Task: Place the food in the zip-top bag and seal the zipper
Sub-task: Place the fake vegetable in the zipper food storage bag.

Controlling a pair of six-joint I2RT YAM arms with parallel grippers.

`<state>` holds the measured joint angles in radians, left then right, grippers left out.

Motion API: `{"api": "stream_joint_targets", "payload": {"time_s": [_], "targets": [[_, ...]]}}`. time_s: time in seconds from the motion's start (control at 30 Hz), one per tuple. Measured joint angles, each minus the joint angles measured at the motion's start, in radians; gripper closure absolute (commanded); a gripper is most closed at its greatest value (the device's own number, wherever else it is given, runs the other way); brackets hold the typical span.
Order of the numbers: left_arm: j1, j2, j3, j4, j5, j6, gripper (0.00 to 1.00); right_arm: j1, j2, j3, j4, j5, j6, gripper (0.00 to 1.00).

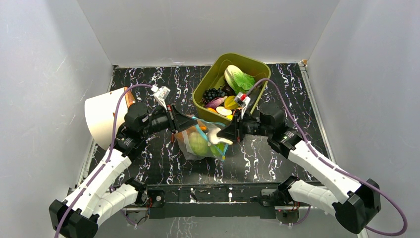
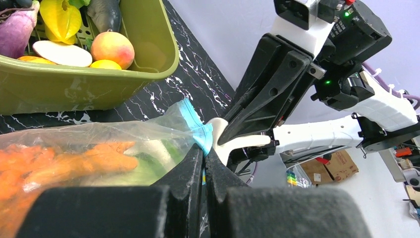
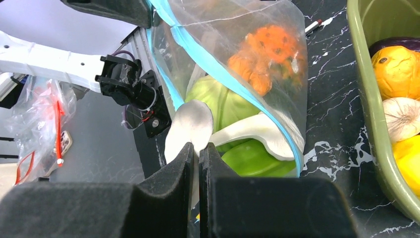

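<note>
The clear zip-top bag (image 1: 202,147) (image 2: 99,139) (image 3: 292,29) hangs between my two grippers just above the black table. Its light-blue zipper (image 2: 194,124) (image 3: 218,74) stands apart, so the mouth gapes. My left gripper (image 1: 194,124) (image 2: 204,151) is shut on the zipper strip at one end. Inside lie knobbly orange food pieces, a pale-green cabbage (image 3: 218,99) (image 1: 198,144) and a brighter green piece (image 3: 252,158). My right gripper (image 1: 224,134) (image 3: 199,147) is shut on a flat white toy piece (image 3: 190,121) (image 2: 242,144) (image 1: 216,134) that curves into the bag's mouth.
An olive-green tub (image 1: 257,67) (image 2: 99,84) (image 3: 371,99) with several more toy fruits and vegetables stands just behind the bag, close to the right arm. A white curved sheet (image 1: 101,116) sits at the table's left edge. Grey walls close in three sides.
</note>
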<state>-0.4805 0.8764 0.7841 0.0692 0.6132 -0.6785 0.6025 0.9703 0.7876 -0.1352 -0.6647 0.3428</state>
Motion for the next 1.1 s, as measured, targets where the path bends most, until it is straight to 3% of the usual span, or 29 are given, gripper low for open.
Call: {"api": "stream_joint_targets", "payload": {"time_s": [0.67,0.83,0.97,1.1], "targets": [[0.000,0.037,-0.029,0.091,0.069,-0.060,1.00,0.117,0.150,-0.004,0.256,0.251,-0.035,0.95],[0.000,0.053,-0.041,0.140,0.079,-0.091,1.00,0.147,0.192,-0.019,0.295,0.294,-0.023,0.81],[0.000,0.058,-0.048,0.148,0.082,-0.100,1.00,0.161,0.196,-0.024,0.265,0.344,-0.038,0.64],[0.000,0.069,-0.048,0.164,0.084,-0.108,1.00,0.162,0.156,-0.044,0.220,0.410,-0.073,0.54]]}}
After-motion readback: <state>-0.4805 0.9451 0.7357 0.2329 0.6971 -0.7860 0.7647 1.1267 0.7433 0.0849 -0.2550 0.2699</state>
